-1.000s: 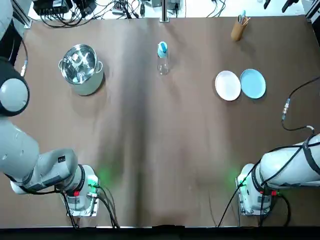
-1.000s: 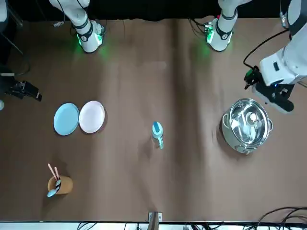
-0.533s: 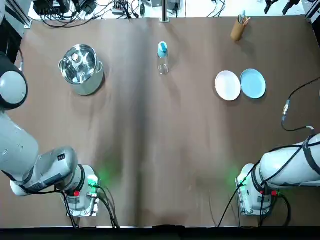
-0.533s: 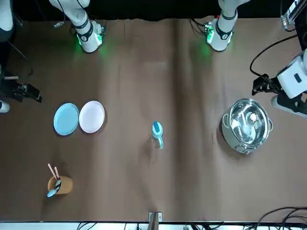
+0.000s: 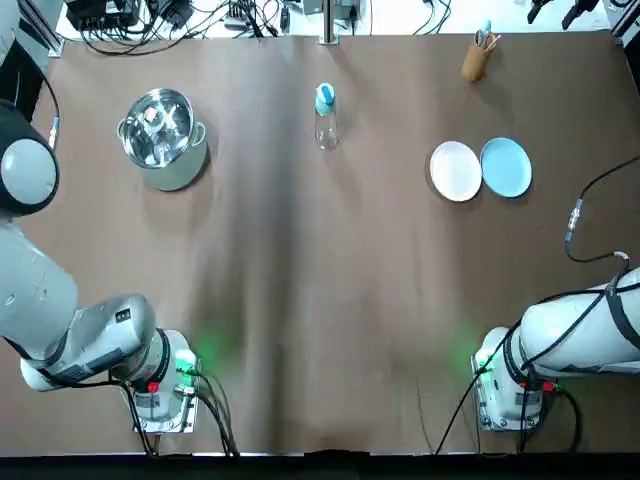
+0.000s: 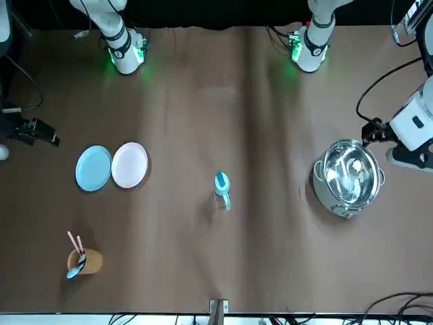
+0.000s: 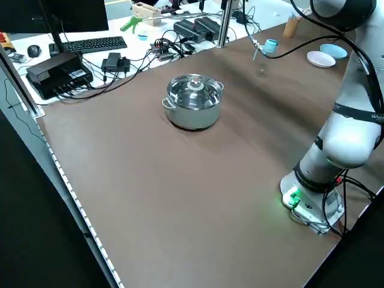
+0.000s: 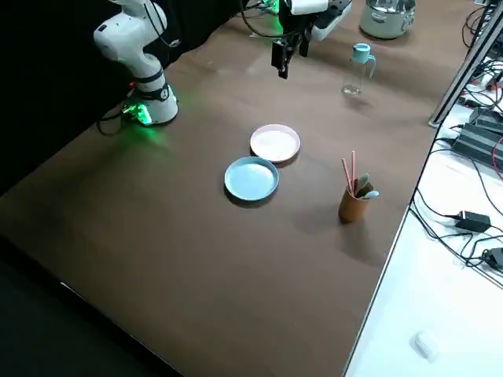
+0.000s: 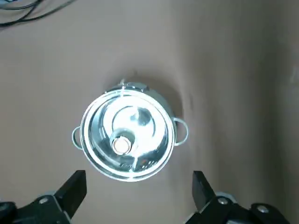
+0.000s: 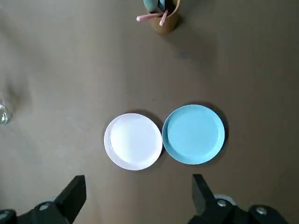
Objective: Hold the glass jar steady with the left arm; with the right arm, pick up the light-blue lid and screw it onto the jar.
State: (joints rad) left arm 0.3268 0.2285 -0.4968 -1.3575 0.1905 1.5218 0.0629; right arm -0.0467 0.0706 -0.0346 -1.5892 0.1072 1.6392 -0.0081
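The jar [image 5: 326,122] stands upright at the far middle of the bench [image 5: 300,300], well apart from both arms. The light-blue lid [image 5: 325,97] sits on its mouth; whether it is screwed tight cannot be told. What the clear glass holds cannot be made out.

On the robot's far left a steel pot [image 5: 160,135] stands with its own shiny lid [image 9: 126,140] on, a knob at the centre, so its inside is hidden. On the far right a brown cup [image 5: 476,58] holds two pink sticks and a light-blue utensil. Nearer the robot, a white plate [image 5: 455,171] and a blue plate [image 5: 506,167] lie flat, edge to edge.

The left tool [image 9: 138,179] hangs high above the pot, fingers spread wide, gripping nothing. The right tool [image 10: 138,182] hangs above the two plates, likewise spread and holding nothing.

Since a second ago the left arm's wrist has drifted slightly further out over the pot. The right tool has barely shifted. Jar, lid, pot, cup and plates lie where they were.
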